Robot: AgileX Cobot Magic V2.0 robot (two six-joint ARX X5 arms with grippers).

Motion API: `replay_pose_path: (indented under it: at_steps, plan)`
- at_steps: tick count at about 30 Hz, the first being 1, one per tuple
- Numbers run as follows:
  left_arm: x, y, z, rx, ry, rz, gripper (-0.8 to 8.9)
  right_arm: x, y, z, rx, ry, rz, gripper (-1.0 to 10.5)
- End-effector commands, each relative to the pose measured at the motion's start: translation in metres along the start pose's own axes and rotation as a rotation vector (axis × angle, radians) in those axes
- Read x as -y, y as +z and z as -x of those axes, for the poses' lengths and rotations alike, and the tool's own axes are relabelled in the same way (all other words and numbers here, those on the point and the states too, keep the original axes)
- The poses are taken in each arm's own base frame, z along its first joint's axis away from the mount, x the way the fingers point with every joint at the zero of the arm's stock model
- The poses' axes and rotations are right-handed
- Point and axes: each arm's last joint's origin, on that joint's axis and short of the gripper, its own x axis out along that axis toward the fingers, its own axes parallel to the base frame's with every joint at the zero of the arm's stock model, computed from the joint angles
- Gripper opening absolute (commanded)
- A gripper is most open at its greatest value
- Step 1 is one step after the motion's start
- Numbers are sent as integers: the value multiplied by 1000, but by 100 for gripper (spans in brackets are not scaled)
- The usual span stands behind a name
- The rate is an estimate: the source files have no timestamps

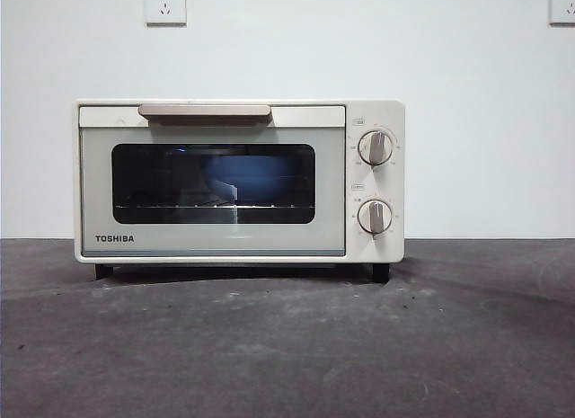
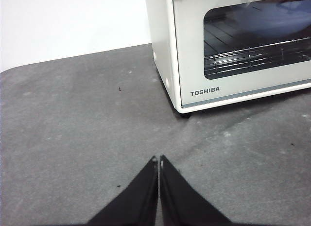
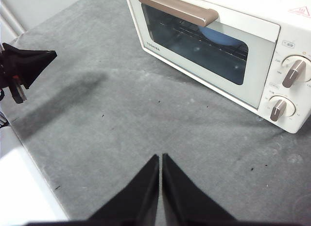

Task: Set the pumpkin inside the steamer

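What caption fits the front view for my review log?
Closed TOSHIBA steamer on the grey table, blue bowl behind its window; no pumpkin or gripper visible.

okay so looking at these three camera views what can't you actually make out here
- The pumpkin: not visible in any view. Through the dark door window only a blue rounded shape and the wire rack show; the tinted glass hides anything else inside.
- The steamer in the left wrist view: its right side and top are cut off by the picture's edges.
- The dial markings around the two knobs: too small to read in the front view.
- Both claws, left and right, closed and empty.
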Motion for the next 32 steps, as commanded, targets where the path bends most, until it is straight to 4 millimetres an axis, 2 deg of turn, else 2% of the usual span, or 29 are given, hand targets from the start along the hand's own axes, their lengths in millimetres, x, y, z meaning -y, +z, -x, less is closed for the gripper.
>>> replay_pose_path:
  at_steps: [1,14,20,22,27,32]
  plan:
    - [1,-5,-2,-16,-2,4,19,-2,3,0,14,9,3,5]
    - [1,-5,-2,-15,-2,4,19,-4,3,2,19,19,8,5]
    - [1,-5,-2,-16,-2,4,19,5,4,31,149,-73,70,5]
    - [1,-5,-2,-16,-2,4,18,12,2,44,261,-155,86,5]
    - [1,-5,-2,-15,-2,4,19,32,-20,61,521,-414,96,5]
    - [1,-5,-2,-16,-2,4,19,50,-61,58,632,-612,125,5]
